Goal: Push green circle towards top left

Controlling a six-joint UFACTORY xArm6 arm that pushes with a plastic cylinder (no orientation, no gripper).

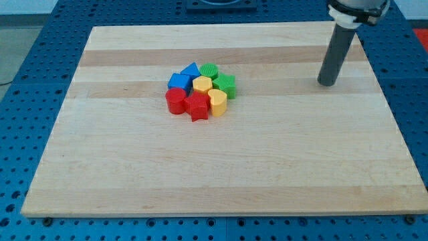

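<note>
The green circle (209,70) sits at the top of a tight cluster of blocks near the board's middle. A green star (225,85) lies just to its lower right and a blue triangle (191,70) to its left. My tip (326,83) rests on the board far to the view's right of the cluster, well apart from every block. The rod rises from it toward the view's top right.
The cluster also holds a blue block (178,82), a yellow hexagon (202,85), a yellow heart (217,102), a red circle (176,100) and a red star (197,105). The wooden board (100,167) lies on a blue perforated table.
</note>
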